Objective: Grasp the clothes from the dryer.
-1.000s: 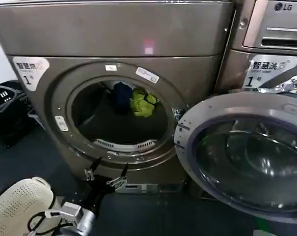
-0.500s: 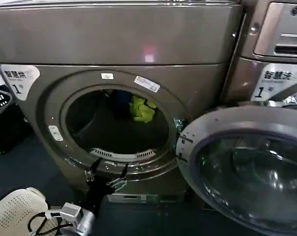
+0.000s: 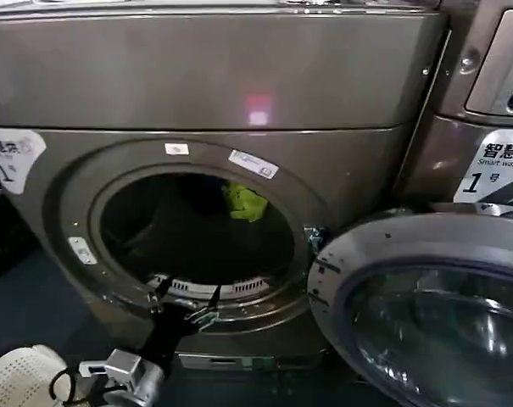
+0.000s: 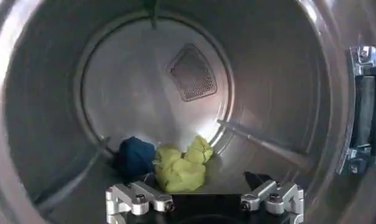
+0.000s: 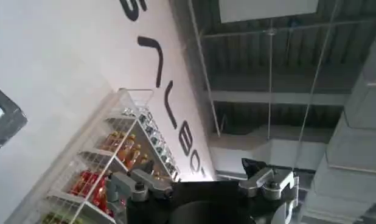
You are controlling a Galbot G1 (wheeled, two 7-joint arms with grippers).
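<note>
1. The dryer [image 3: 197, 170], a bronze-grey front-loader, stands with its round glass door [image 3: 426, 314] swung wide open on the robot's right, so the porthole is clear for reaching in
2. The clothes lie at the far end of the drum floor, against the back wall: a lime-green garment [image 4: 181, 165] bunched in a soft heap, with a dark navy garment [image 4: 134, 156] touching it on one side. From the head view only the green one [image 3: 245, 202] is plain to see, deep in the dark opening
3. The left gripper [image 3: 185, 298] sits at the lower lip of the porthole, fingers spread apart and holding nothing; in the left wrist view its fingertips [image 4: 135, 198] frame the green heap, which is well apart from them, farther into the drum
4. The right gripper [image 5: 203, 182] is raised away from the work, pointed towards a wall and a shelf of bottles [image 5: 109, 176]; its fingers are parted and empty
5. Progress, as I judge it: the door is open and the left arm is lined up at the mouth, but neither garment has been touched. Left to do: reach deep into the drum, lower onto the green heap, close on the fabric, then draw it out over the rim, and likely repeat for the navy piece
</note>
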